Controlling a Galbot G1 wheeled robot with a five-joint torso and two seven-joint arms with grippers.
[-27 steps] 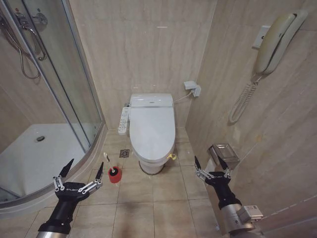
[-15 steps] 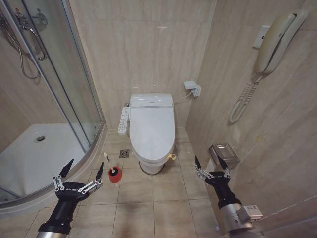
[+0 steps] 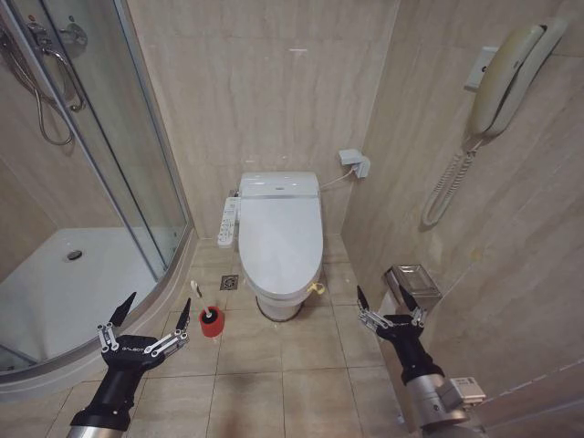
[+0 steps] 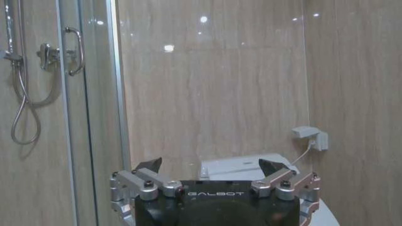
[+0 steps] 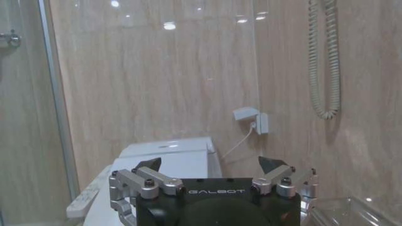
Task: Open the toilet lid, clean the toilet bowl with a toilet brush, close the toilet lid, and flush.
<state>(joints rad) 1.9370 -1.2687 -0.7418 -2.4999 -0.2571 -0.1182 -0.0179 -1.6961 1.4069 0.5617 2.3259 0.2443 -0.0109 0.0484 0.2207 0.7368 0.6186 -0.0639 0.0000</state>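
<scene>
The toilet lid [image 3: 280, 242] is lying shut, flat over the toilet against the back wall, roughly midway between the two arms and well ahead of both. The left gripper [image 3: 151, 315] is hovering high over the floor tiles near the shower enclosure [image 3: 87, 210], jaws spread wide and gripping nothing. The right gripper [image 3: 389, 303] is hovering beside the right-hand wall, in front of a small metal holder [image 3: 412, 281], jaws likewise released and empty. Neither is touching the toilet. The toilet brush [image 3: 197, 290] is standing in its red holder cup [image 3: 212, 322] on the floor, left of the pedestal and just ahead of the left gripper. Judgement on handling: the lid is looking like smooth, glossy, rigid plastic, probably light and hinged at the tank end, so it is likely slippery under metal fingertips. The best hold is appearing to be the front rim, near the yellow tag [image 3: 318, 288], hooking under the edge and lifting in an arc. The brush handle is thin and likely light; a pinch high on the stick should be suiting it.
</scene>
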